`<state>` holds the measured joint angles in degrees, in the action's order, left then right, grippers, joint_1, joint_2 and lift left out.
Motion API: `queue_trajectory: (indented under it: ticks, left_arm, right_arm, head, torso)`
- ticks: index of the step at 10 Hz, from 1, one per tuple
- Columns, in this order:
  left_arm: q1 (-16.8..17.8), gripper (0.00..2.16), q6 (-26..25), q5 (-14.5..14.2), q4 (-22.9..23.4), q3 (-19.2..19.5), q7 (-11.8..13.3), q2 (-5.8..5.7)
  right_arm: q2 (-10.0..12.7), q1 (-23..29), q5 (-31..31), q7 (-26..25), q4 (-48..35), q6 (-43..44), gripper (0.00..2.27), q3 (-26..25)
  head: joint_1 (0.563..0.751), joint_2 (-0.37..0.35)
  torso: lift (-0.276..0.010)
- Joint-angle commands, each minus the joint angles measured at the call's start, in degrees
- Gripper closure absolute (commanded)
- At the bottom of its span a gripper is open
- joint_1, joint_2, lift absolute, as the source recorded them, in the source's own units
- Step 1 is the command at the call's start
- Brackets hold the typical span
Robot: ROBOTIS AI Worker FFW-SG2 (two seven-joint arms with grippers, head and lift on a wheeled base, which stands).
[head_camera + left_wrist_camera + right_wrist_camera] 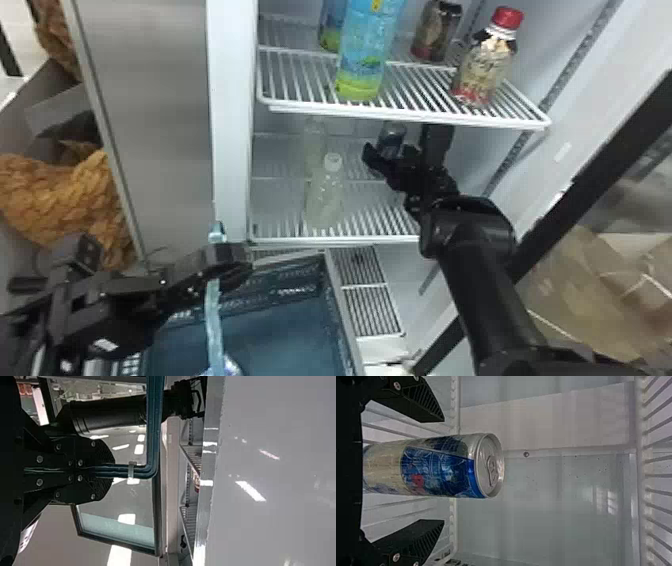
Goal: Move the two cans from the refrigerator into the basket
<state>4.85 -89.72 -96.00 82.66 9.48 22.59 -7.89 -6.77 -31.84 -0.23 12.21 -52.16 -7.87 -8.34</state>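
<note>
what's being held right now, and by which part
The left gripper holds the basket by its handle, near a bend. The right gripper holds nothing; its open fingers flank a can with gaps.

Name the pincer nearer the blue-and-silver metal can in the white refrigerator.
Right. The right pincer is open around the can, apparently not touching it; the left pincer is outside the refrigerator, closed on the blue handle of the plastic basket.

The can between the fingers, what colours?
The can: blue, silver, cream, some red; best in right wrist view.
</note>
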Motion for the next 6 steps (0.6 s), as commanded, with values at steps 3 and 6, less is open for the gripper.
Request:
queue_trajectory:
  ticks: [3,6]
  left_arm:
    - [-0.06,1.20,0.00,0.02,-0.18,0.00,0.00,0.07]
    - [-0.34,1.20,0.00,-0.32,-0.18,-0.11,0.09,-0.02]
  right_arm:
    - [-0.26,-0.93,0.57,0.01,0.48,-0.28,1.25,1.02]
    - [-0.26,0.62,0.57,-0.17,-0.93,-0.14,1.28,0.45]
  head:
    - [0.673,-0.275]
    - [0.671,-0.274]
  torso:
    - [-0.218]
    - [-0.218]
